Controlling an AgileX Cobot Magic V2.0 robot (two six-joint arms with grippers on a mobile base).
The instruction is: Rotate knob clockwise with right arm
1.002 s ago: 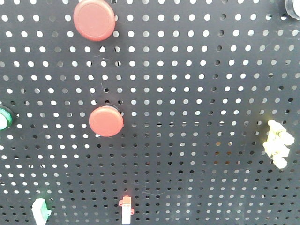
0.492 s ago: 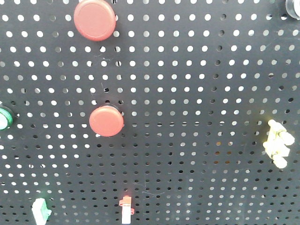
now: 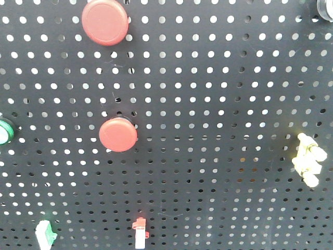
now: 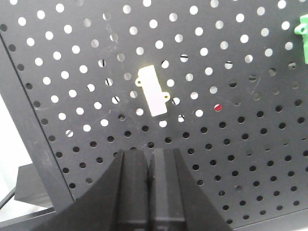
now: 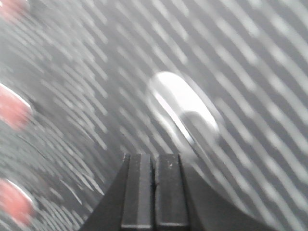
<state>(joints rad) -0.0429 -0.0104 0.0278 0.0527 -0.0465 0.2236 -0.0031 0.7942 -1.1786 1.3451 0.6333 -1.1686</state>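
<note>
In the right wrist view everything is smeared by motion. My right gripper (image 5: 154, 156) is shut and empty, its jaws pressed together. Above and right of it, apart from it, a white rounded knob-like shape (image 5: 185, 110) sits on the black pegboard (image 5: 250, 57). The rest of the right arm is out of view. In the front view a round black-and-white part (image 3: 325, 8) is cut off at the top right corner. My left gripper (image 4: 150, 153) is shut and empty, facing the pegboard below a cream rectangular tab (image 4: 154, 90).
The front view shows the pegboard (image 3: 223, 104) with two red round buttons (image 3: 104, 22) (image 3: 118, 134), a green button (image 3: 5, 130) at the left edge, a yellow clip (image 3: 308, 159) at right, a green piece (image 3: 46, 232) and a red-white switch (image 3: 139, 233) at the bottom.
</note>
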